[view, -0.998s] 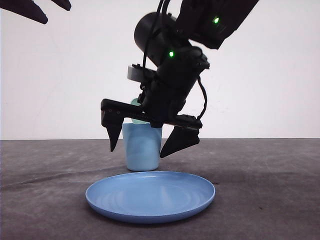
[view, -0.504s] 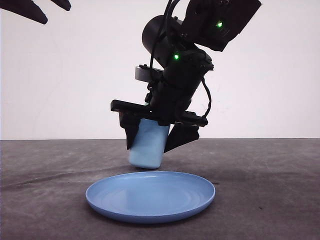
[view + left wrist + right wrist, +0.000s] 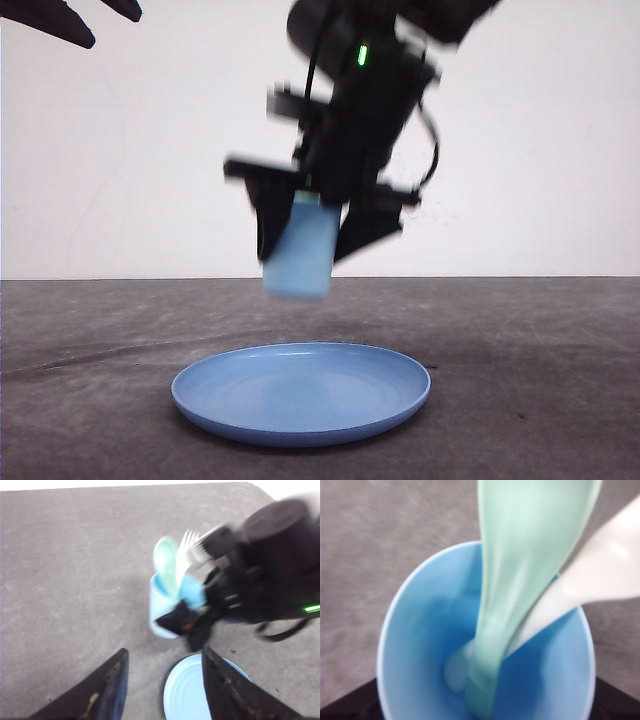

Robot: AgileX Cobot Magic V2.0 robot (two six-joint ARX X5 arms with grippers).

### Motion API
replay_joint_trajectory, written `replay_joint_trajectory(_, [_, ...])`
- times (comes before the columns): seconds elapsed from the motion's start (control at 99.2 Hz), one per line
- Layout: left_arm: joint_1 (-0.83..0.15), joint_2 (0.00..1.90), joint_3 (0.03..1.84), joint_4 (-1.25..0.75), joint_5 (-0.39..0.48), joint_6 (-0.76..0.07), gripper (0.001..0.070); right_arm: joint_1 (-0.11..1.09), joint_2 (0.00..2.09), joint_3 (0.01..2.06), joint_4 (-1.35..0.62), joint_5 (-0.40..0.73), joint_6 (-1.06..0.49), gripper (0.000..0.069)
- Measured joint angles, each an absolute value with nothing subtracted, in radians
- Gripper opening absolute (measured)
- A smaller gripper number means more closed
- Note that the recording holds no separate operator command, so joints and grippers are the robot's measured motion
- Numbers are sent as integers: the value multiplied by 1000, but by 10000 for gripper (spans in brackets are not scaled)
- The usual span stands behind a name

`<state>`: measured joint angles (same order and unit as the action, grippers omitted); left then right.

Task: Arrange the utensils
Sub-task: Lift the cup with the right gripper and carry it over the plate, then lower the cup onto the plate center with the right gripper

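Note:
My right gripper [image 3: 305, 250] is shut on the light blue cup [image 3: 298, 262], which hangs tilted above the table, behind the round blue plate [image 3: 300, 392]. Inside the cup [image 3: 420, 630] stand the utensils: the mint-green spoon [image 3: 520, 555] and the white fork [image 3: 600, 575], handles down. In the left wrist view the spoon [image 3: 166, 565] and fork [image 3: 187, 547] stick out of the cup [image 3: 161, 615]. My left gripper [image 3: 165, 652] is open with nothing between its fingers, well above the table, and its fingertips [image 3: 70, 25] show at the upper left of the front view.
The dark grey table [image 3: 540, 380] lies bare around the plate [image 3: 192, 695]. A white wall stands behind the table's far edge.
My right gripper closed on the cup, tilted it and lifted it off the table. The left gripper has stayed still.

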<state>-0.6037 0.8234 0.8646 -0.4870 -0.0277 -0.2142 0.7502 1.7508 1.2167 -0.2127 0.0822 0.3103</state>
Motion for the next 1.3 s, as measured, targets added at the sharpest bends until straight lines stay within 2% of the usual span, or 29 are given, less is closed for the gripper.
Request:
replay_joint_trajectory(0.322, [-604, 823, 865, -490, -28, -214, 274, 873, 1481, 1217, -421, 83, 238, 421])
replay_joint_trajectory(0.564, [-604, 823, 865, -490, -28, -214, 274, 957, 1444, 1213, -480, 167, 236, 421])
replay_joint_trajectory(0.776, [-604, 823, 865, -500, -28, -214, 274, 981, 1444, 1101, -402, 237, 260, 421])
replay_joint_trajectory(1.048, [-604, 823, 865, -510, -28, -214, 274, 1028, 1469, 901, -186, 248, 331, 417])
replay_joint_trajectory(1.3, [-604, 823, 865, -512, -28, -214, 274, 1053, 1568, 874, -139, 308, 369, 417])
